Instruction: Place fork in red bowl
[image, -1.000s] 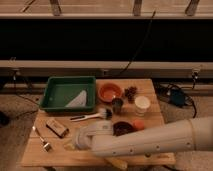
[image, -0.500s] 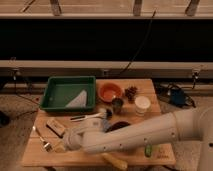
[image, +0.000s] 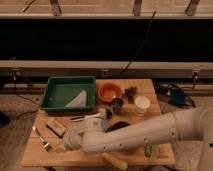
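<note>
The fork (image: 41, 139) lies on the front left part of the wooden table (image: 150, 85), slim and silvery. The red bowl (image: 110, 92) stands at the back middle of the table, right of the green tray, with nothing in it. My white arm reaches in from the right across the table's front. My gripper (image: 62, 146) is at its left end, low over the table and just right of the fork. The arm hides part of the table's front.
A green tray (image: 56, 95) holding a white cloth is at the back left. A black-handled utensil with a white head (image: 91, 116), a brown block (image: 55, 128), a dark cup (image: 117, 104), a white cup (image: 142, 104), a dark bowl (image: 118, 126) and a banana (image: 115, 161) also lie here.
My arm has stretched leftward along the table's front, bringing the gripper a little closer to the fork. The fork and bowls have not moved.
</note>
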